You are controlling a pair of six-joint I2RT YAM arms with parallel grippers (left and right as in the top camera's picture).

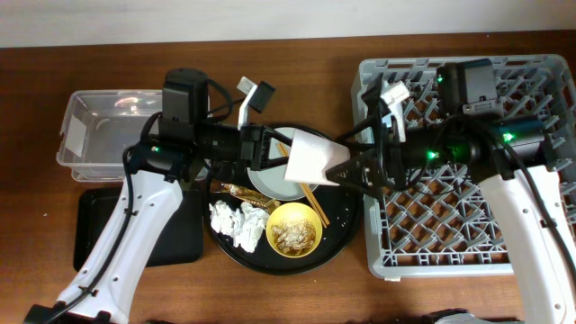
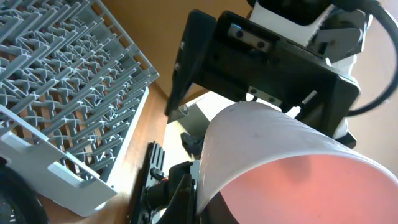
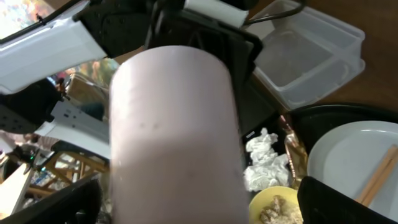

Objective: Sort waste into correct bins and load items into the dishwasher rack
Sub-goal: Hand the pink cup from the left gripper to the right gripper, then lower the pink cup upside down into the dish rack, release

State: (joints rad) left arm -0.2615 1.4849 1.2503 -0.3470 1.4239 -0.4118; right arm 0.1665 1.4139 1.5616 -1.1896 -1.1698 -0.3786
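Observation:
The pink cup [image 1: 310, 160] hangs on its side over the round plate [image 1: 268, 185], between my two grippers. My left gripper [image 1: 270, 148] is shut on the cup's rim [image 2: 292, 174]. My right gripper [image 1: 349, 169] is open, with one finger on each side of the cup [image 3: 174, 137], apart from it. Chopsticks [image 1: 315, 202] lie across the plate. The yellow bowl [image 1: 295, 229] holds beige food scraps. White tissues [image 1: 236, 223] and the brown-gold wrapper [image 1: 243, 192] lie beside it. The blue cup is out of view.
All of this sits on a round black tray [image 1: 346, 225]. The grey dishwasher rack [image 1: 468, 216] stands at the right under my right arm. The clear tub [image 1: 108, 135] is at the far left, with the shallow black tray [image 1: 171, 238] in front of it.

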